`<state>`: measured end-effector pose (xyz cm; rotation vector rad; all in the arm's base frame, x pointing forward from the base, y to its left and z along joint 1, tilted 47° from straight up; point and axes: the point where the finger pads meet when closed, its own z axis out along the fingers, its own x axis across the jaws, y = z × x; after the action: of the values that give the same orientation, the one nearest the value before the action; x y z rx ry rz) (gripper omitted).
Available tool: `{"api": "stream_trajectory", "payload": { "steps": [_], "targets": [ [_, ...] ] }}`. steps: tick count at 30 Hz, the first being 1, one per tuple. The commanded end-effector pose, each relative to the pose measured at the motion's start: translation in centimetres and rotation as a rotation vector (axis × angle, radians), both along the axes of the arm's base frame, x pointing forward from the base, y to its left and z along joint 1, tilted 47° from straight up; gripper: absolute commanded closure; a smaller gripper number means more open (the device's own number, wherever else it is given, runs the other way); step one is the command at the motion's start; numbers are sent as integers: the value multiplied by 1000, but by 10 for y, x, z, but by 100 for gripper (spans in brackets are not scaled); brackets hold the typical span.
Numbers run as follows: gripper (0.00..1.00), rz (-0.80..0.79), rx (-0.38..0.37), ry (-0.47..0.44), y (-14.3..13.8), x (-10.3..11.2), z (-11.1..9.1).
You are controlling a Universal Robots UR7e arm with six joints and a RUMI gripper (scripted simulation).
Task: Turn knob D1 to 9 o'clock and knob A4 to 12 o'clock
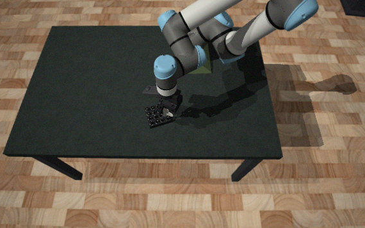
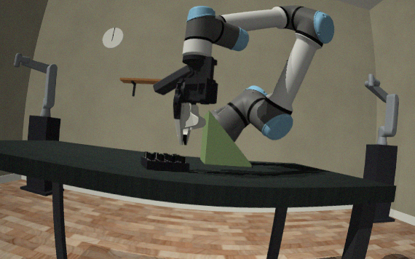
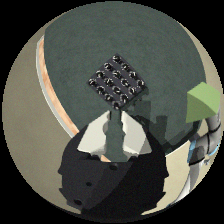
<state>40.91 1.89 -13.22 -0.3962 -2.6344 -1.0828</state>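
Observation:
The black knob box (image 1: 150, 126) (image 2: 167, 166) (image 3: 108, 74) lies on the dark table with its rows of small black knobs facing up. In the wrist view it appears turned like a diamond. My gripper (image 2: 183, 142) (image 3: 115, 111) is shut to a narrow gap with nothing between its pale fingers. In the exterior view the fingertips hang above the box's right end, clear of the knobs. In the wrist view they point at the box's lowest corner, by the corner knob (image 3: 116, 105). In the top view the gripper hides part of the box. The socket, row labels and knob pointers cannot be made out.
A green wedge (image 2: 218, 145) (image 3: 202, 102) stands on the table (image 1: 92, 80) (image 2: 87, 156) beside the arm's base, to the right of the gripper in the exterior view. The table's edge (image 3: 59, 117) shows at the left in the wrist view.

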Motion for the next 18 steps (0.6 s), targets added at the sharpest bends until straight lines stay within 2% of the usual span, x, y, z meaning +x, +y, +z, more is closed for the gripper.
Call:
{"api": "stream_trajectory", "payload": {
  "steps": [1, 18],
  "targets": [
    [89, 0, -1, -1, -2, 1, 1],
    [89, 45, 8, -49, -7, 0, -3]
  ]
}}
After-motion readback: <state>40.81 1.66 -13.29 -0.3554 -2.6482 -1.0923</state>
